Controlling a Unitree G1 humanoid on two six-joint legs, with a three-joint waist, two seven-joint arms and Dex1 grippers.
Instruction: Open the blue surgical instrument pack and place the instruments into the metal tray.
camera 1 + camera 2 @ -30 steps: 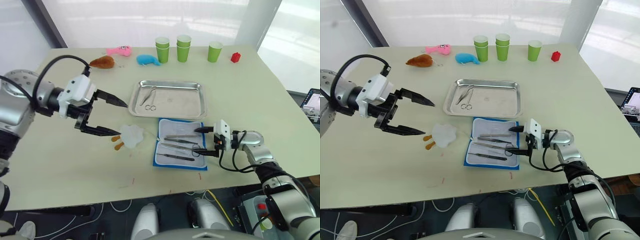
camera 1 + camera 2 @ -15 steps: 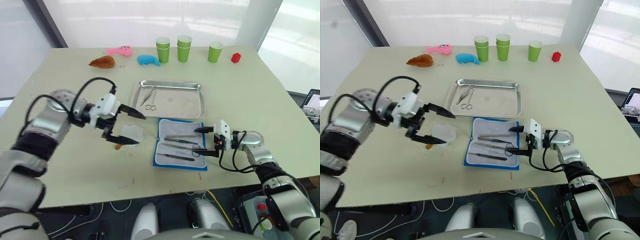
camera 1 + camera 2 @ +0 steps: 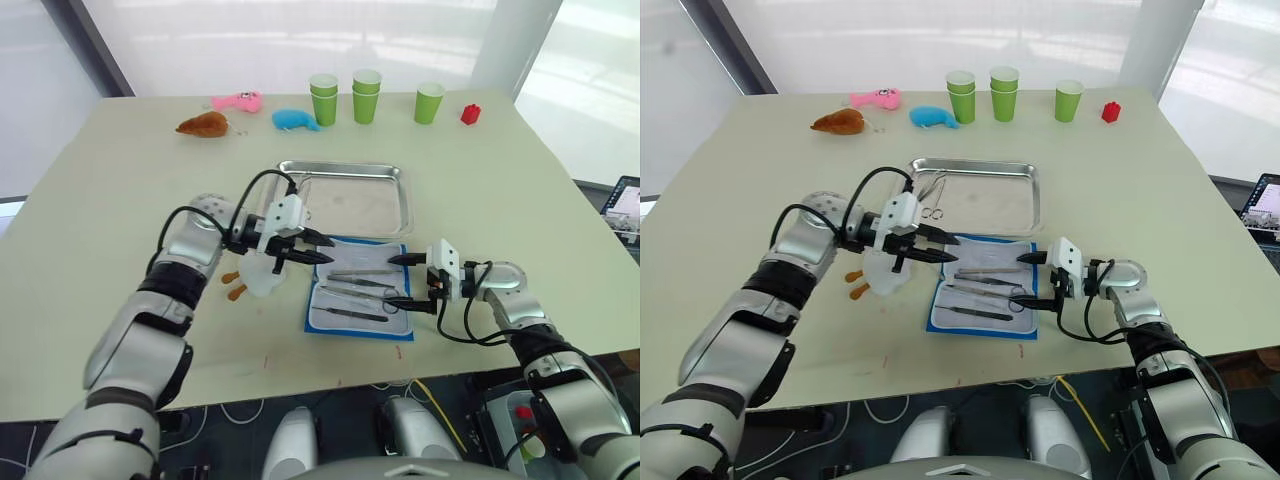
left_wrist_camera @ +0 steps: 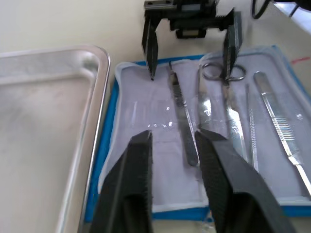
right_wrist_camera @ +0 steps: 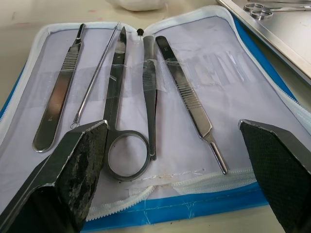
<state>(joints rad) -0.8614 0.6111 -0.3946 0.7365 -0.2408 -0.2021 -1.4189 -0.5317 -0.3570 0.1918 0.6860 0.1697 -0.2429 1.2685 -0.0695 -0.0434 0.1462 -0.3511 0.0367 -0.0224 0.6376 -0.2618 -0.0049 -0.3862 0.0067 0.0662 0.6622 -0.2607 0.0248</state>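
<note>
The blue surgical instrument pack (image 3: 358, 286) lies open beside the metal tray (image 3: 345, 197), silver instruments (image 5: 116, 92) inside.

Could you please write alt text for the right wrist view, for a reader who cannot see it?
The blue surgical instrument pack lies open on the table, its pale lining holding a row of silver instruments: a flat handle, a thin probe, scissors, tweezers and a ridged handle. The right gripper is open, its black fingers wide apart at the pack's near edge. A corner of the metal tray holds another pair of scissors.
</note>
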